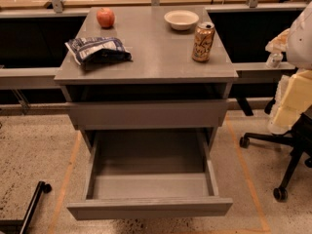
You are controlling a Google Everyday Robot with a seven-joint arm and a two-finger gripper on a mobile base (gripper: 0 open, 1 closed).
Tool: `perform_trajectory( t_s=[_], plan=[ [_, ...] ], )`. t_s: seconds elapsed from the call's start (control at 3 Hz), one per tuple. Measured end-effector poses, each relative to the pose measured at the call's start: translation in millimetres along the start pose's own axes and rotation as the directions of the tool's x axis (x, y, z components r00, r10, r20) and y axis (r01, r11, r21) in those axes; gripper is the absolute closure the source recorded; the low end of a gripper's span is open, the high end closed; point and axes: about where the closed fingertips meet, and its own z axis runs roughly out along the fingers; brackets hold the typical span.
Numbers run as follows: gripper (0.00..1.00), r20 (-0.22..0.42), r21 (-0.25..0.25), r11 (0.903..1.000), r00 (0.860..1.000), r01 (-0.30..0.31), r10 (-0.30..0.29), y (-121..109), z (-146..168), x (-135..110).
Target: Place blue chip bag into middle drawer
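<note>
The blue chip bag [97, 49] lies crumpled on the left side of the grey cabinet top [151, 57], dark navy with white patches. The middle drawer [148, 179] is pulled out wide below, and its shallow tray holds nothing. The grey drawer front above it [146, 113] is only slightly out. My white arm comes in at the right edge, and my gripper [275, 53] hangs beside the cabinet's right side, higher than its top. It is far from the bag and holds nothing that I can see.
A red apple [105, 17] sits at the back left of the top, a white bowl [181, 19] at the back, and a gold drink can [203, 42] on the right. An office chair base [280, 152] stands on the floor at the right. A black leg [34, 201] lies at the lower left.
</note>
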Motion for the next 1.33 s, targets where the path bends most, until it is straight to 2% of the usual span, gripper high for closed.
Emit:
perform_trajectory(
  t_s=[0.33, 0.67, 1.0, 1.33],
  plan=[
    [0.00, 0.000, 0.000, 1.0000, 1.000, 0.000, 0.000, -0.1, 0.0, -0.1],
    [0.00, 0.085, 0.020, 0.9996, 0.996, 0.018, -0.020, -17.9, 7.8, -27.9],
    [0.00, 0.214, 0.031, 0.9994, 0.977, 0.015, -0.022, -45.7, 20.8, -61.9],
    [0.00, 0.343, 0.031, 0.9983, 0.938, 0.050, -0.058, -76.3, 33.3, -109.2]
  ],
)
